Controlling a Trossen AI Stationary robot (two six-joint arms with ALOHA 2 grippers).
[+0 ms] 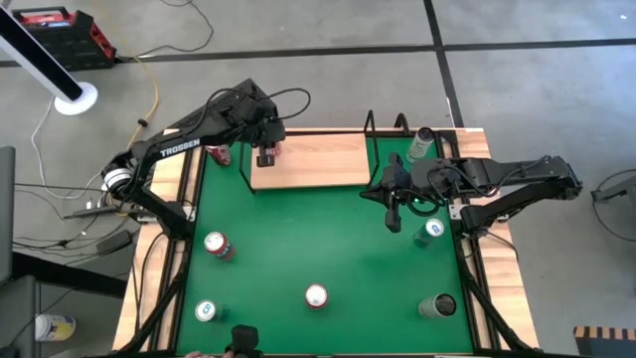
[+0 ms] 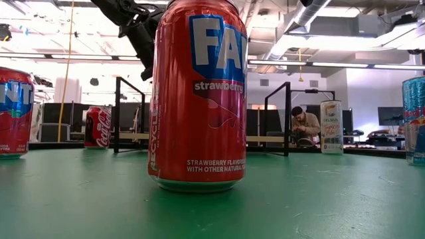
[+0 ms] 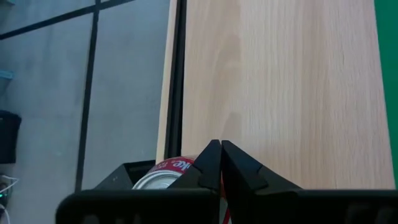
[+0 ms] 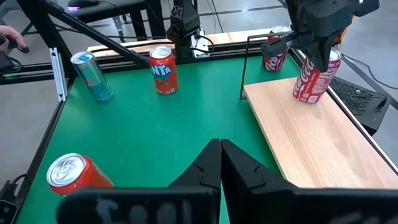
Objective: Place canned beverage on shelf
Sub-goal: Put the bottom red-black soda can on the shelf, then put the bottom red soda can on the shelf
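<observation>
I see the green desk (image 1: 328,249) carrying several loose cans. A red Fanta strawberry can (image 1: 316,295) stands near the front centre and fills most of the low view. Another red Fanta can (image 1: 218,244) stands to the left, a blue can (image 1: 206,311) at the near left corner, a dark can (image 1: 437,306) at the near right, and a small blue-topped can (image 1: 434,229) just beside the right arm. A tall slim can (image 1: 420,145) stands at the far right. A second Coca-Cola can (image 1: 218,154) stands on the desk just left of the shelf.

The shelf (image 1: 310,162) is a pale-wood board with black wire frames at its ends, lying at the far centre of the desk. The canned beverage (image 4: 312,77) is a red Coca-Cola can with a silver top, upright on the left end of the shelf board.

The left end effector (image 4: 318,50) sits beside the upper part of the can, its fingers pressed together and not pinching the can. The right end effector (image 4: 220,163) hovers over the desk right of the shelf, fingers pressed together and holding nothing.
</observation>
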